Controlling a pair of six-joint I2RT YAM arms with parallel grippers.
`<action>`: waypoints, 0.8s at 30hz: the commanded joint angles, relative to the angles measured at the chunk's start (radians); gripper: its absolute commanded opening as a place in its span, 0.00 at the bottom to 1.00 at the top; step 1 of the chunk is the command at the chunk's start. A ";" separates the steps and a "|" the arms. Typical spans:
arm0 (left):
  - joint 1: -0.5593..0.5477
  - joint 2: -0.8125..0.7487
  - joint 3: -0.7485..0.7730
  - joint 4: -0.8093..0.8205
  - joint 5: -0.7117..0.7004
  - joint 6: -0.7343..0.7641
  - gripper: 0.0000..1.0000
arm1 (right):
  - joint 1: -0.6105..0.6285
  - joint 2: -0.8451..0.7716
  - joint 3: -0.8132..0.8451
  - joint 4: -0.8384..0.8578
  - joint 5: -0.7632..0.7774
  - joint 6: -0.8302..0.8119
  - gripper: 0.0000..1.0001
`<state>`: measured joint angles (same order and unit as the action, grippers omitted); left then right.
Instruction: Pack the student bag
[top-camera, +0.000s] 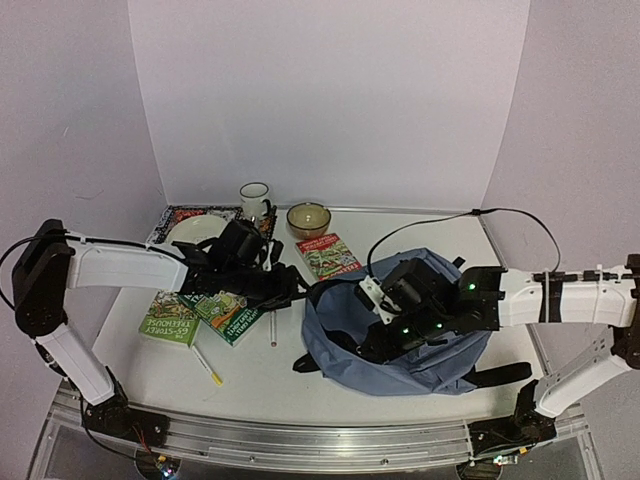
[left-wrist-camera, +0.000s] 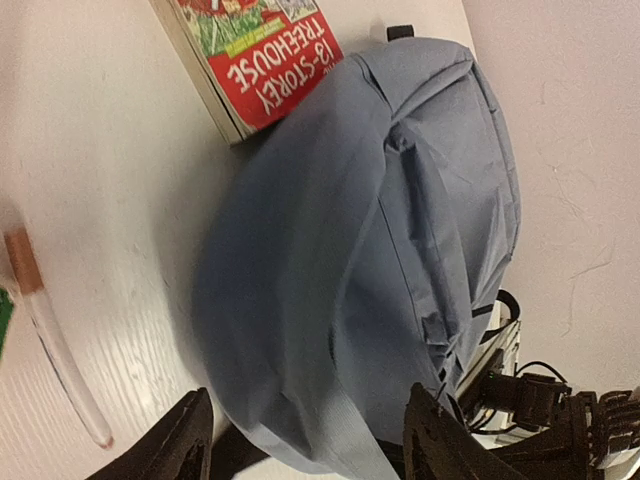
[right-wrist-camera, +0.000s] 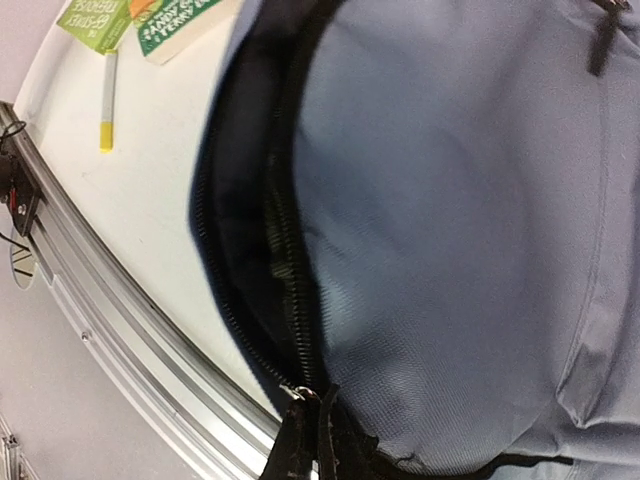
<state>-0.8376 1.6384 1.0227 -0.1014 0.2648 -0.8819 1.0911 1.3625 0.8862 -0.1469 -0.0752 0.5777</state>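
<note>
The student bag (top-camera: 335, 325) lay toward the near-right corner of the desk (top-camera: 250, 385), long axis roughly left-to-right, the right claw (right-wrist-camera: 305, 445) clamped together on its zipper (right-wrist-camera: 290, 300) and the left claw (left-wrist-camera: 315, 430), fingers apart, straddling its left end.

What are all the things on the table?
backpack: one, grey-blue, right of middle, zip open
red book: one, behind the backpack
green books: two, left side
mug: one, white, back edge
bowl: one, brown, beside the mug
plate: one, white, back left
pens: two, whitish, near the green books
cable: one, black, back right
left gripper: black, open around the backpack's edge
right gripper: black, pinched shut at the backpack's zip
</note>
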 joint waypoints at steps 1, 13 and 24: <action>-0.074 -0.088 -0.052 0.000 -0.062 -0.089 0.69 | 0.018 0.076 0.101 0.012 -0.025 -0.081 0.00; -0.167 -0.017 -0.066 0.054 -0.071 -0.153 0.54 | 0.045 0.161 0.148 0.021 0.006 -0.092 0.00; -0.157 -0.022 -0.086 0.021 -0.175 -0.092 0.00 | 0.045 0.074 0.044 -0.102 0.080 -0.066 0.00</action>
<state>-1.0065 1.6344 0.9394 -0.0763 0.1663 -1.0134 1.1313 1.5032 0.9747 -0.1354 -0.0576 0.4980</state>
